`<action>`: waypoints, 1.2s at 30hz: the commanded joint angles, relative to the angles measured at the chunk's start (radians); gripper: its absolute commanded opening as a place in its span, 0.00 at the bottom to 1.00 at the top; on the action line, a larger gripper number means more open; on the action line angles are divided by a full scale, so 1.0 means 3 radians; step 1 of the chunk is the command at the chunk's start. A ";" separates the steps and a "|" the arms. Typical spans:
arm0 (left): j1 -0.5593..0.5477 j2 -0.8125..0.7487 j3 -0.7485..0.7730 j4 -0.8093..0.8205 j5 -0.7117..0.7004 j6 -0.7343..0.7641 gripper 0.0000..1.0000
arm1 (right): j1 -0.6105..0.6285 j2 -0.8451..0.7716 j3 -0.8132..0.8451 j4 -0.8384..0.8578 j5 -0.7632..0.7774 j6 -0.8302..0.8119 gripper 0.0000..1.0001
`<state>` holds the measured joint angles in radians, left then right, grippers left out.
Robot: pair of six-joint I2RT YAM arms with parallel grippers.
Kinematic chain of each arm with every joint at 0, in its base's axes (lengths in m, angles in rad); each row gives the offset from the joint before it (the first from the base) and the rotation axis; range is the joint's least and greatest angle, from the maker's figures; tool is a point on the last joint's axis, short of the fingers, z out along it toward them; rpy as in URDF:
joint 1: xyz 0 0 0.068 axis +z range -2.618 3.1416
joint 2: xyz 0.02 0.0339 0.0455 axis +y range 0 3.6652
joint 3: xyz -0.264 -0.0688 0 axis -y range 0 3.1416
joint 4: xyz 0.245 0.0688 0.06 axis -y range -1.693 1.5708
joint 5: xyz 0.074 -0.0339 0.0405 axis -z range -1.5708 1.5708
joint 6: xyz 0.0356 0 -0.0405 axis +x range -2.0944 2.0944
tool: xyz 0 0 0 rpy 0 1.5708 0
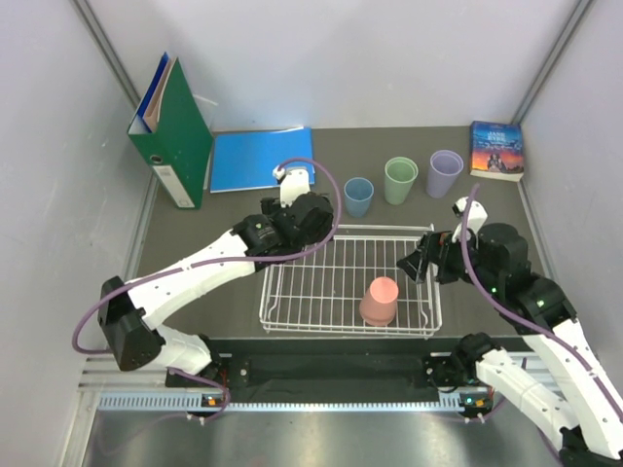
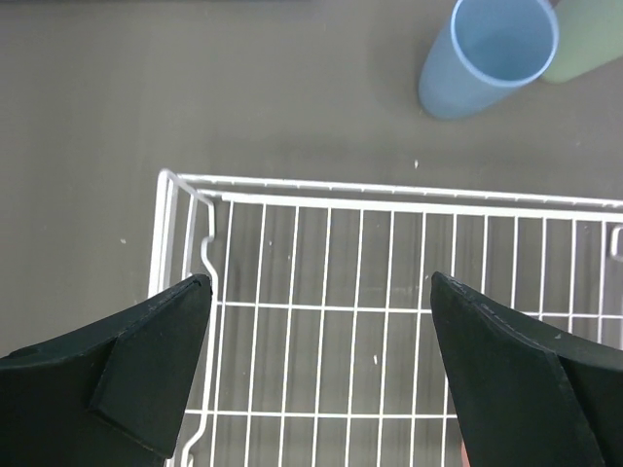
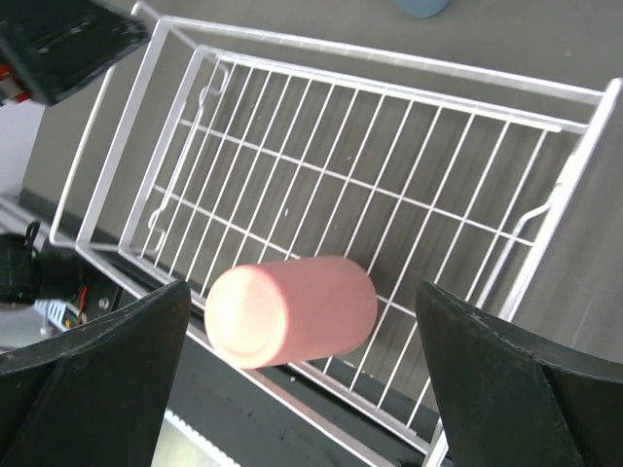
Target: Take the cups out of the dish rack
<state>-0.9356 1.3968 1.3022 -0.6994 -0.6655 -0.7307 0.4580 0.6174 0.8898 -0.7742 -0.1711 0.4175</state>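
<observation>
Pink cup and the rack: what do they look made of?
Pink cup: probably plastic with a matte finish. The salmon colour is even, the shading is soft, and there is no glare. Dish rack: looks like metal wire with a smooth white coating. It has thin straight rods in a grid and bent hooks at the sides. What the coating is cannot be told.

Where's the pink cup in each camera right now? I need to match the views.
Top external: pink cup in the dish rack's near right part, upside down.
Left wrist: not clearly in it.
Right wrist: pink cup at lower centre, on the rack.
Shared landmark: the white dish rack, in all three.
</observation>
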 commanded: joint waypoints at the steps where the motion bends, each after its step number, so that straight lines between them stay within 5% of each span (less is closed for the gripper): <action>1: 0.0010 0.0058 -0.0066 -0.0041 0.0050 -0.0197 0.99 | 0.0176 0.0074 0.0112 -0.0027 0.0063 -0.0072 0.97; 6: 0.0010 0.0033 -0.0148 -0.0010 0.0030 -0.0249 0.99 | 0.0248 0.0222 0.0535 0.0045 0.0881 -0.0220 0.96; 16: 0.0010 0.0018 -0.0117 -0.0077 0.0004 -0.0300 0.99 | 0.0477 0.1561 0.1682 -0.0032 0.2685 -0.0726 0.94; 23: 0.0005 -0.0090 -0.0143 -0.0113 -0.0093 -0.0274 0.99 | 0.0712 0.1670 0.1636 0.0132 0.2554 -0.0687 0.94; 30: 0.0010 -0.0136 -0.0214 -0.0097 -0.0108 -0.0249 0.99 | 0.1820 0.1378 0.0900 -0.0195 0.2738 0.0085 0.95; 36: 0.0015 -0.0161 -0.0240 -0.0067 -0.0113 -0.0198 0.99 | 0.2517 0.1409 0.0879 -0.0625 0.3040 0.0832 0.95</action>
<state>-0.9356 1.3869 1.2388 -0.7269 -0.6750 -0.8082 1.1240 1.0565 1.1378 -0.8902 0.6518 0.5003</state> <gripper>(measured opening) 0.987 0.950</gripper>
